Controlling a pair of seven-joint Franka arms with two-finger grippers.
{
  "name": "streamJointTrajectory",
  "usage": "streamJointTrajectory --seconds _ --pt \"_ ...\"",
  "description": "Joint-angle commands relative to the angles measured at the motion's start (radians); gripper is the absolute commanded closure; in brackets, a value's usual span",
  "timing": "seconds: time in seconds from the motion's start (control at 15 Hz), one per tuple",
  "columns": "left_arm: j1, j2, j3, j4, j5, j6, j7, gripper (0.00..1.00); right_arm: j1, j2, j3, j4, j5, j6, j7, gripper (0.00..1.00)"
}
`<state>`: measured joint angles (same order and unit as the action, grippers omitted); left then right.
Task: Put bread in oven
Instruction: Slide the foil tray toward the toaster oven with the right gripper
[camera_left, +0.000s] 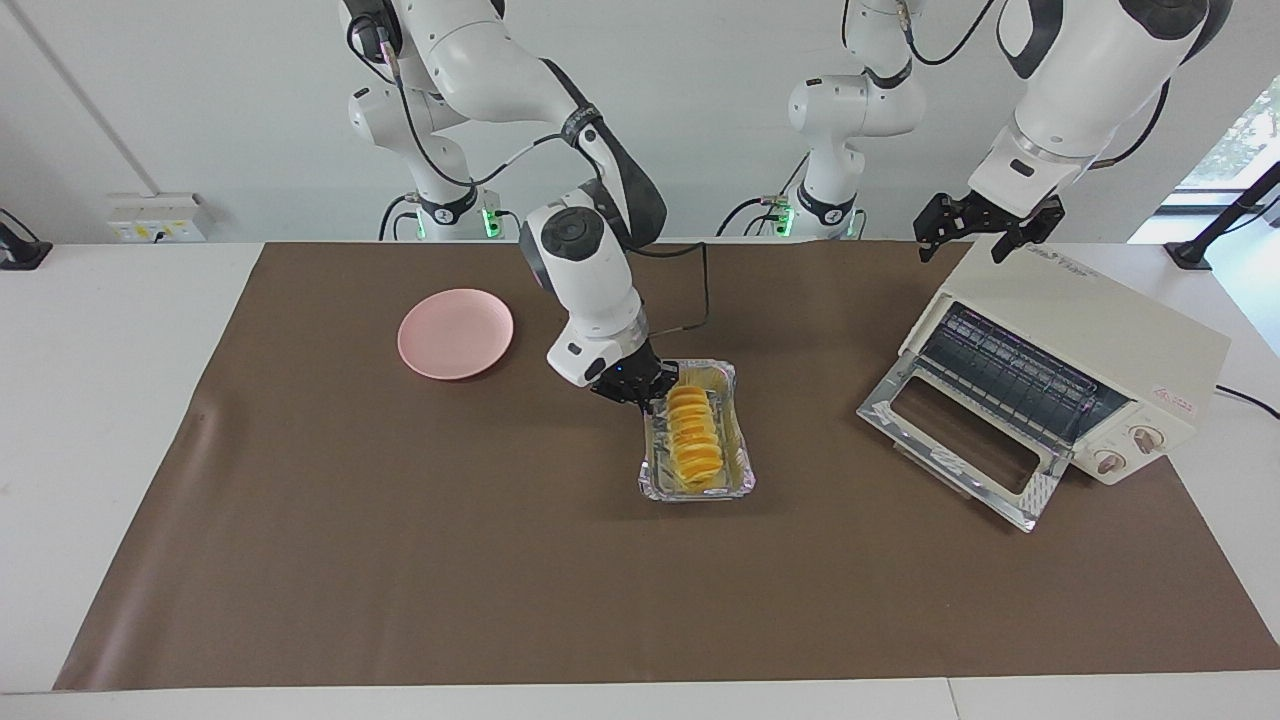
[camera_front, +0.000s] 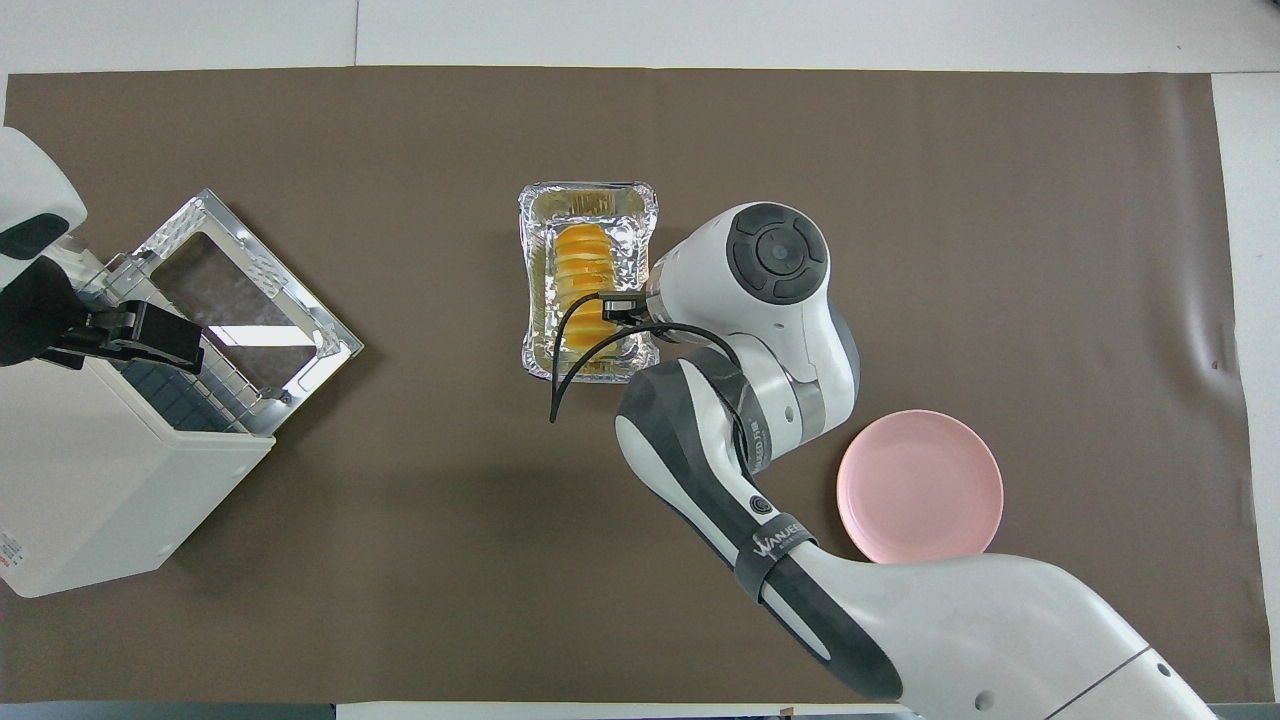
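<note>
The bread (camera_left: 693, 435) is a yellow-orange ridged loaf lying in a crinkled silver foil tray (camera_left: 700, 492) in the middle of the table; it also shows in the overhead view (camera_front: 583, 275). My right gripper (camera_left: 640, 390) is low at the tray's end nearer to the robots, at its rim beside the loaf's end. In the overhead view its own wrist hides it. The cream-white oven (camera_left: 1090, 340) stands at the left arm's end, its glass door (camera_left: 960, 440) dropped open and its wire rack showing. My left gripper (camera_left: 990, 235) is open and empty over the oven's top.
A round pink plate (camera_left: 455, 333) lies empty toward the right arm's end, nearer to the robots than the tray. A brown mat (camera_left: 400, 560) covers the table. The oven's power cord trails off at the left arm's end.
</note>
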<state>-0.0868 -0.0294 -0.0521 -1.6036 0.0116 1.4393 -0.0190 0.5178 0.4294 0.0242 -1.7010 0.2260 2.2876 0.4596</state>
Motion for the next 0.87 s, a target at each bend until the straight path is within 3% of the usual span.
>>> streamJointTrajectory --seconds 0.0,0.2,0.47,0.54,0.67,0.8 --pt "0.015 -0.029 -0.009 -0.030 -0.013 0.021 0.005 0.00 0.021 0.022 -0.006 -0.021 0.024 0.062 0.024 1.00" --pt "0.015 -0.029 -0.009 -0.030 -0.013 0.021 0.007 0.00 0.027 0.019 -0.006 -0.087 0.021 0.128 0.022 1.00" --pt "0.015 -0.029 -0.009 -0.030 -0.013 0.021 0.007 0.00 0.027 0.011 -0.006 -0.121 0.023 0.130 0.022 1.00" --pt "0.015 -0.029 -0.009 -0.030 -0.013 0.021 0.007 0.00 0.027 0.009 -0.006 -0.126 0.023 0.127 0.024 0.79" --pt "0.015 -0.029 -0.009 -0.030 -0.013 0.021 0.007 0.00 0.024 0.008 -0.007 -0.117 0.023 0.113 0.027 0.01" --pt "0.016 -0.029 -0.009 -0.030 -0.013 0.021 0.007 0.00 0.010 -0.001 -0.015 -0.082 0.010 0.051 0.021 0.00"
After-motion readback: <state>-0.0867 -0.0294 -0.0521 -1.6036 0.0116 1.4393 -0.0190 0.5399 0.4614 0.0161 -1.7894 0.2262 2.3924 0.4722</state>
